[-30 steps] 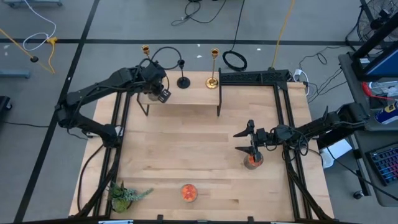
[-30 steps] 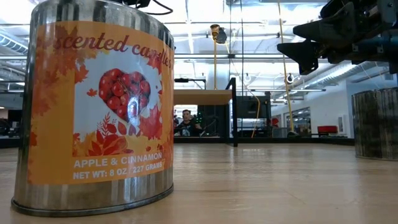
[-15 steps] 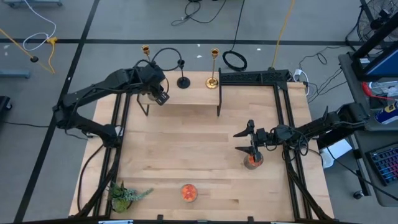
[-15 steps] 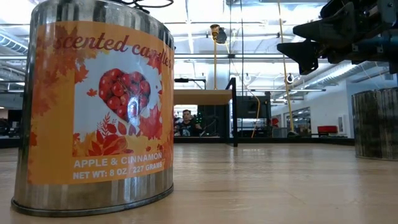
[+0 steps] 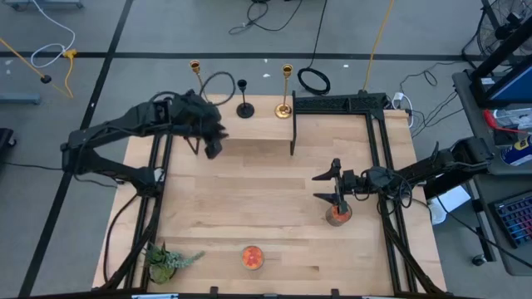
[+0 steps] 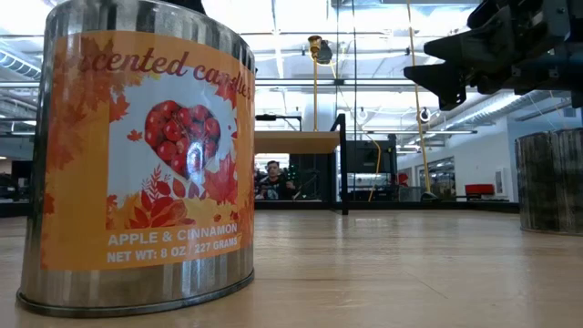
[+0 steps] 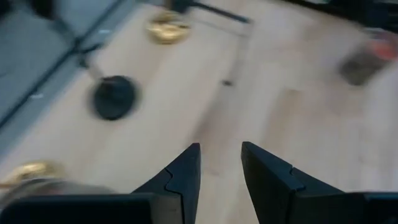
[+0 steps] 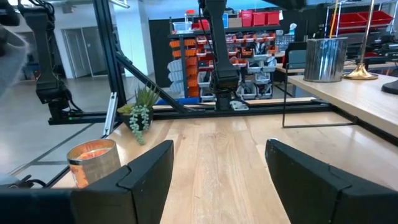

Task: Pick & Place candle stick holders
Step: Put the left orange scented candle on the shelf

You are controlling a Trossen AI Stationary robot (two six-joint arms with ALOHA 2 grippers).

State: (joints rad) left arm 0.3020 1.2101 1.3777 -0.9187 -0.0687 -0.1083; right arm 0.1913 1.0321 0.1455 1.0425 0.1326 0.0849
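Three candlestick holders stand by their round bases on a raised wooden shelf [image 5: 249,126] at the table's far side. They are a gold one at the left [image 5: 194,66] with its base hidden by my left arm, a short black one [image 5: 244,108] and a gold one at the right [image 5: 284,106]. My left gripper [image 5: 213,149] hangs open and empty just off the shelf's near edge. Its wrist view [image 7: 221,168] shows the black base [image 7: 114,98] and a gold base [image 7: 166,28] ahead. My right gripper [image 5: 321,188] is open and empty at the table's right.
A candle tin [image 5: 337,214] stands under my right gripper, and another [image 5: 253,256] stands near the front edge. A green plant [image 5: 166,262] is at the front left. A silver tin [image 8: 323,59] stands on the shelf. A black frame [image 5: 374,104] borders the table. A person [image 6: 271,178] sits in the room behind.
My left gripper has drawn back from the left gold candlestick on the shelf, toward the table's near edge. The candlesticks stand where they were. My right arm has kept still.
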